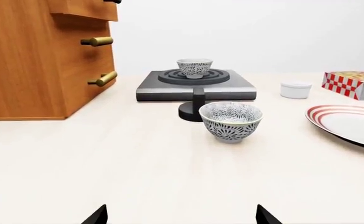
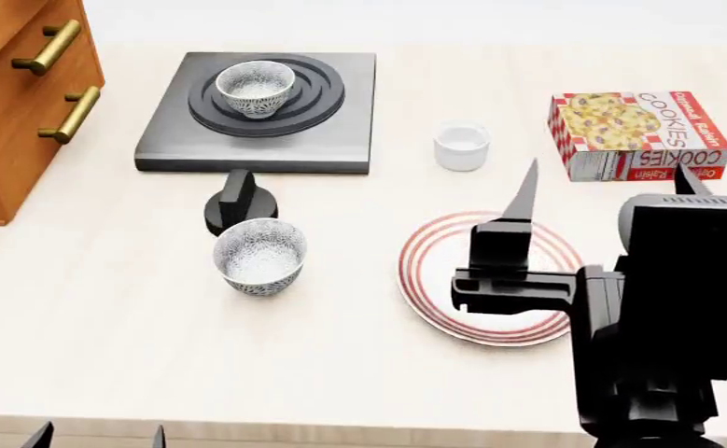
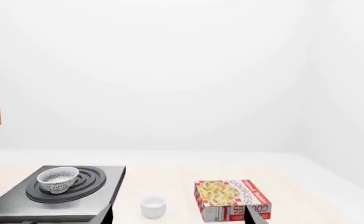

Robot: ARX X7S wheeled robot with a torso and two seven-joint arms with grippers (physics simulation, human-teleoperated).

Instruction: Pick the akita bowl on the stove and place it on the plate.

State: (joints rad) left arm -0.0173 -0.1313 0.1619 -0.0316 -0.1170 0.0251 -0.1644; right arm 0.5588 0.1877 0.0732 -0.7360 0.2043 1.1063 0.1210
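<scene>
- small round speckled grey-black-on-white akita bowl sits upright on the raised black burner rings of the flat dark-grey square stove, w/ nothing above it; bare table all round the slab.
- second identical speckled bowl stands on the pale wood-look table in front of the stove, just beside the black round knob, apart from the stove edge.
- large white plate w/ thin red rings lies flat to the right of that bowl, well apart from it; its near-right part is hidden by the arm.
- small plain white cup sits btwn stove and red-and-white cookies box, touching neither.
- orange-brown wooden drawer cabinet w/ brass handles stands at the table's far-left, near the stove's left edge w/ a gap.
- right gripper: black arm rises from the near-right edge, wrist over the plate, fingers pointing toward the back of the table, spread wide, holding nothing.
- left gripper: low at the near table edge, only two dark fingertips showing, set apart w/ nothing btwn them, facing second bowl and stove.
</scene>
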